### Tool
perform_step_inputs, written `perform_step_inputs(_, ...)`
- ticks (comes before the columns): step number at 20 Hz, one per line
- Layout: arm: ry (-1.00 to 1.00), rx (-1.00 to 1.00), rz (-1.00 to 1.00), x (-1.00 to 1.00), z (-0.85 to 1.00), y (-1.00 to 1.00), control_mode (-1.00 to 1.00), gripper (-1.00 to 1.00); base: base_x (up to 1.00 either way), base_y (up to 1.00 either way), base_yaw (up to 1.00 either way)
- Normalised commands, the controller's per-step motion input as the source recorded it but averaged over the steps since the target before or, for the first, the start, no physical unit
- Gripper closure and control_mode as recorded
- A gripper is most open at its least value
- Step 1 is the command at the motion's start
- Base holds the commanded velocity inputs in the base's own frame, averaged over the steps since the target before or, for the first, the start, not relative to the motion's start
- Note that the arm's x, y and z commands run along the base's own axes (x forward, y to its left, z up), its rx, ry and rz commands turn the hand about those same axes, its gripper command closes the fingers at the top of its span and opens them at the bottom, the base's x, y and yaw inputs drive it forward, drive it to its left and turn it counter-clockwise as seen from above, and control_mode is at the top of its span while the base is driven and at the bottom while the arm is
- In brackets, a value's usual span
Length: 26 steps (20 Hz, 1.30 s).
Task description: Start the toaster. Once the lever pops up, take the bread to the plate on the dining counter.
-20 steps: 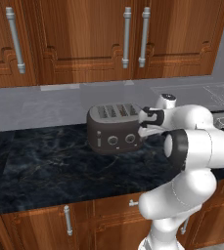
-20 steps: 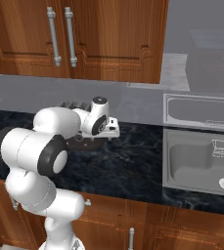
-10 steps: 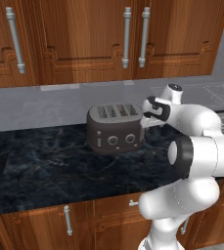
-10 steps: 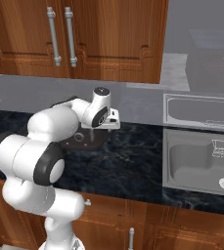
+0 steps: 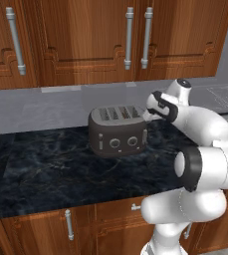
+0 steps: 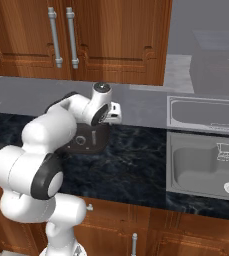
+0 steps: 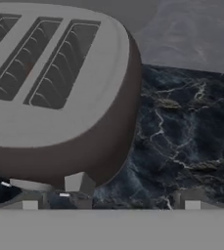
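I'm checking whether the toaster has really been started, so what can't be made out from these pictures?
- The hand: in the left base view the white wrist covers its fingers, so open or shut cannot be told.
- The toaster: in the right base view the arm hides most of it; the front sliders are too small to read in the left base view.
- The bread: the hand view's left edge cuts off the slots, so I cannot tell whether a slice is inside.

Toaster (image 5: 118,130): we see it on the counter (image 5: 46,169), near the back wall.
Cabinets (image 5: 85,40): above it.
Sink (image 6: 206,165): to its right.
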Motion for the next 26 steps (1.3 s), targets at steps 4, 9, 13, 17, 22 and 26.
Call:
perform_step_inputs(4, -0.24, 0.0, -0.09, -0.05, 0.19, 0.33, -1.0, -1.0, 0.0, 0.0, 0.0)
perform_step_inputs(9, -0.19, 0.0, -0.12, -0.08, 0.06, 0.44, -1.0, -1.0, 0.0, 0.0, 0.0)
perform_step_inputs(13, -0.14, 0.0, -0.14, -0.12, 0.08, 0.4, -1.0, -1.0, 0.0, 0.0, 0.0)
perform_step_inputs(17, -0.09, 0.0, -0.13, -0.08, 0.12, 0.23, -1.0, -1.0, 0.0, 0.0, 0.0)
perform_step_inputs(22, -0.11, 0.0, -0.1, -0.01, 0.23, 0.2, -1.0, -1.0, 0.0, 0.0, 0.0)
perform_step_inputs(26, -0.09, 0.0, -0.1, 0.0, 0.28, 0.23, -1.0, -1.0, 0.0, 0.0, 0.0)
